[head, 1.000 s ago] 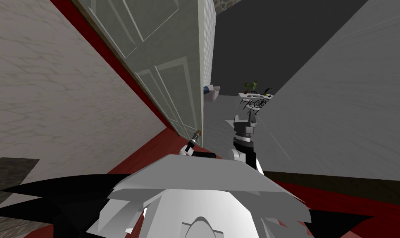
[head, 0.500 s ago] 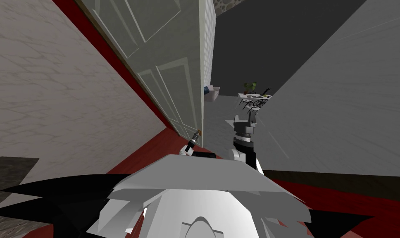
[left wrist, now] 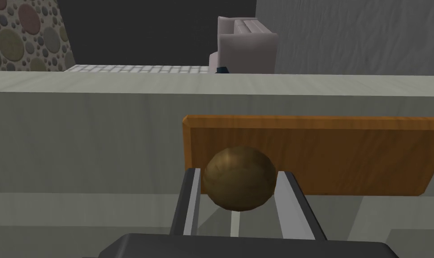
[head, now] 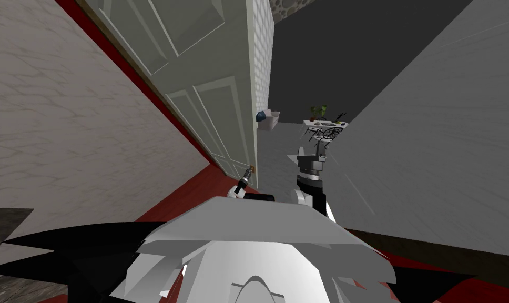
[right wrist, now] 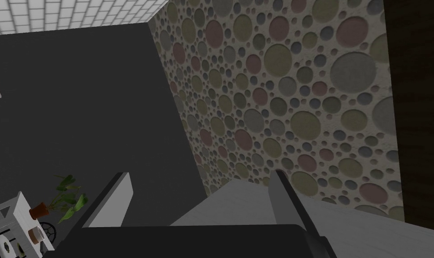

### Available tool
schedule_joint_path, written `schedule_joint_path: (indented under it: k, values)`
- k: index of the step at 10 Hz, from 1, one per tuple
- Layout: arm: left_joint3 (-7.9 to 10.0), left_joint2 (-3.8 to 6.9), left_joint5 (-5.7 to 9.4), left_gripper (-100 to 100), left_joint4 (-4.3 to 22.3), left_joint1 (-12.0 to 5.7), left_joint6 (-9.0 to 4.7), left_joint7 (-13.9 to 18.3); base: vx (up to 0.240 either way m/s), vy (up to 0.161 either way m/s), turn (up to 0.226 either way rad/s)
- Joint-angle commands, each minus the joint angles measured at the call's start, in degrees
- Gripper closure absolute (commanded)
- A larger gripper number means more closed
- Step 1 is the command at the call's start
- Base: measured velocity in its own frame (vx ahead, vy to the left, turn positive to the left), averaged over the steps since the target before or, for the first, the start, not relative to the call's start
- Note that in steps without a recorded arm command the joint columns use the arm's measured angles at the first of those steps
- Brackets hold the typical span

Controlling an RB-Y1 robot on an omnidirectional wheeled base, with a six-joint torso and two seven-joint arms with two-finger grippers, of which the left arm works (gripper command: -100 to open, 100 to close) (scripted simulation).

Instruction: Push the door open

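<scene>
My left gripper (left wrist: 239, 175) is clamped on the brown knob (left wrist: 239, 186) of the pale panelled door (head: 206, 94). My right gripper (right wrist: 200, 175) is spread. A sofa (head: 270, 119) stands at twelve o'clock.

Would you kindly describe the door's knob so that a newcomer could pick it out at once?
Start at the pale panelled door on the robot's left and follow it to its free edge. A flat orange wooden plate sits there; the knob is the dull brown ball standing out from it.

Head cam: steep down-forward, rolled, looking along the door (head: 195, 63) edge. Left wrist cam: hard up against the knob (left wrist: 239, 183) (head cam catches it too, tiny). Right wrist cam: aims far past the door, sharing the plant table (right wrist: 12, 212) with head cam.
</scene>
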Motion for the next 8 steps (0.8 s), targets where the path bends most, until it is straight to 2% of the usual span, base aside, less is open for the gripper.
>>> schedule_joint_path:
  k: [1,2,3,4,5,8]
  values:
    - [1.77,0.97,0.79,100,0.6,-0.97,-0.40,-0.3,0.188,-0.135,0.069]
    - [2.51,1.16,1.10,100,0.8,-1.04,-0.42,-0.6,0.208,-0.127,0.069]
    - [2.51,1.16,1.10,100,0.8,-1.04,-0.42,-0.6,0.147,-0.080,0.050]
    - [3.69,1.40,1.61,100,0.9,-1.14,-0.44,-1.1,0.150,-0.062,0.085]
    - [2.92,1.36,1.40,-100,1.1,-1.22,-0.64,-0.7,-0.051,-0.036,0.066]
    - [2.86,1.24,1.52,-100,0.7,-1.01,-0.55,-0.5,-0.190,0.003,0.034]
